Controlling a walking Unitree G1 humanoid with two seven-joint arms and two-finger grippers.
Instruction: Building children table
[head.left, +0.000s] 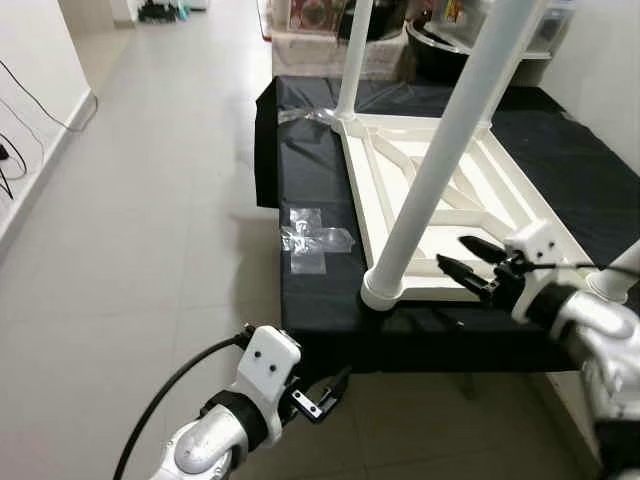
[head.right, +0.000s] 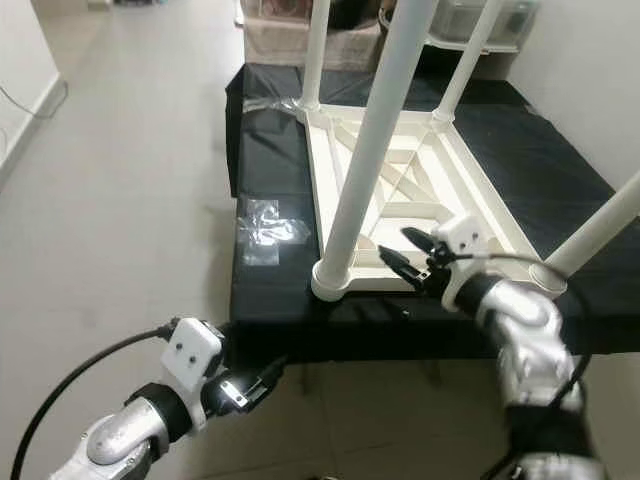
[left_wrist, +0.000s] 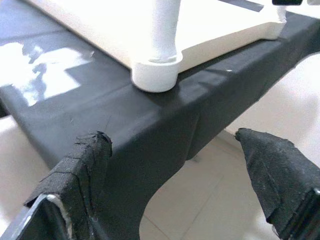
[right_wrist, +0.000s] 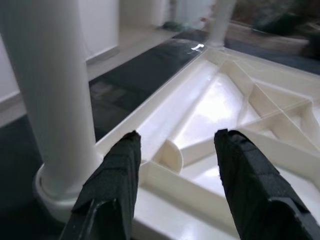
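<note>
White children's table lies upside down on a black-covered desk, ribbed underside up, legs pointing up. Near-left leg is seated in its corner socket right at the near edge of the desk; far-left leg and a far-right leg also stand, and a near-right leg shows at the right edge of frame. Right gripper hovers over the near rim of the underside, just right of the near-left leg, jaws parted a moderate way and holding nothing; wrist view puts the leg beside one finger, not between them. Left gripper sits a little above and in front of the desk's near edge, jaws wide apart, empty, aimed at the socket. Crumpled clear plastic wrap lies on the black cover left of the tabletop. Risks, as I judge them: the socket sits so close to the edge that a sideways push from the right gripper could slide the whole tabletop off the desk; a grip that closes on the rim instead of the leg would miss; if the leg isn't fully seated, a knock could tilt or pop it; left gripper dropping could snag the hanging cover.
</note>
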